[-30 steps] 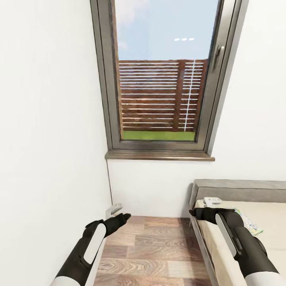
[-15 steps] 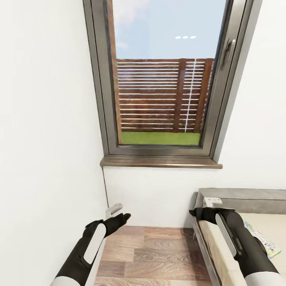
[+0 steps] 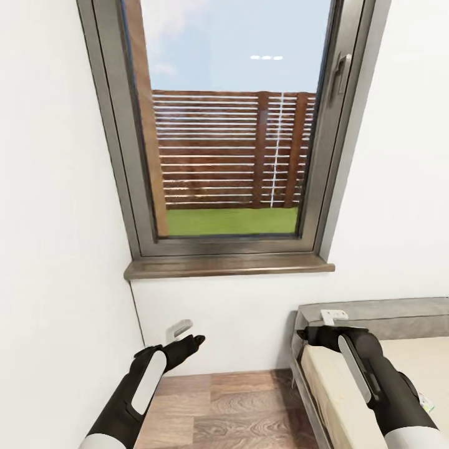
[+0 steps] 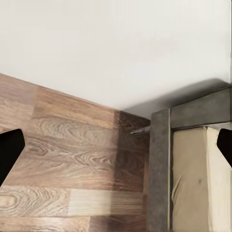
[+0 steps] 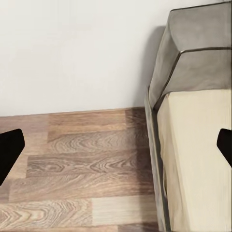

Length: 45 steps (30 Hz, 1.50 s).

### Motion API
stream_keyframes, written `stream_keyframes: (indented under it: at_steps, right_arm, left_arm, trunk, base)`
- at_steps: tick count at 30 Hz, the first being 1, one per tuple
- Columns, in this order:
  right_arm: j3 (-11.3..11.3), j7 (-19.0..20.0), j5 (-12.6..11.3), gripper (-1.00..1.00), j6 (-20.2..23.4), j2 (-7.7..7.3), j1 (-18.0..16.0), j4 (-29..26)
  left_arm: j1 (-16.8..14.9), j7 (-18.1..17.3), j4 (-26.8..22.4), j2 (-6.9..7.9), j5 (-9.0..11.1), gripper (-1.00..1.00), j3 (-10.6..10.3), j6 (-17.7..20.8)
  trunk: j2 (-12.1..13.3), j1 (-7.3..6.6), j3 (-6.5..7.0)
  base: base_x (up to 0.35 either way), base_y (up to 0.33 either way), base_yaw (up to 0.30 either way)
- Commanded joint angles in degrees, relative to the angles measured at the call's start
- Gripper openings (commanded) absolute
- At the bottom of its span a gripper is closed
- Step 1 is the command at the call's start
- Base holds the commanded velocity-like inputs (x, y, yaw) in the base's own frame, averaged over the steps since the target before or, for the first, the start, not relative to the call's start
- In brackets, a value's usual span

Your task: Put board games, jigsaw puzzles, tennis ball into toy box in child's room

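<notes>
Head view: window (image 3: 224,143) with wooden sill, white walls, wood-plank floor (image 3: 243,411). Bed (image 3: 349,386), beige mattress on grey frame, at right against the wall. A sliver of a colourful board game (image 3: 426,402) peeks out beside the right arm on the mattress. Left end effector (image 3: 187,342) and right end effector (image 3: 312,333) both spread wide, empty.

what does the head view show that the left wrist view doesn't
Head view alone: the window with its sill, the fence and grass outside, both arms, and a sliver of a printed box on the bed at the right edge. Left wrist view alone: the left gripper, its dark fingertips wide apart at the picture's edges. Both: white wall, wood floor, and the bed's grey frame and beige mattress.
</notes>
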Motion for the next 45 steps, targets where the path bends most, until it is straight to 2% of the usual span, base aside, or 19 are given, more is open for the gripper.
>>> stream_keyframes:
  at_steps: [1, 45]
  right_arm:
    - [-0.05, 0.02, -0.3, 1.0, 0.26, 0.0, -0.04, -0.04]
    - [-0.05, 0.02, -0.3, 1.0, 0.27, 0.0, -0.04, -0.04]
  left_arm:
    - [-0.02, 0.54, -0.09, 0.01, 0.61, 1.0, -0.06, 0.17]
    - [-0.02, 0.72, -0.09, -0.02, 0.61, 1.0, -0.06, 0.17]
  trunk:
    - [-0.04, 0.02, -0.07]
    - [-0.04, 0.02, -0.07]
  base:
    - [0.169, 0.0, -0.269]
    - [0.023, 0.0, -0.275]
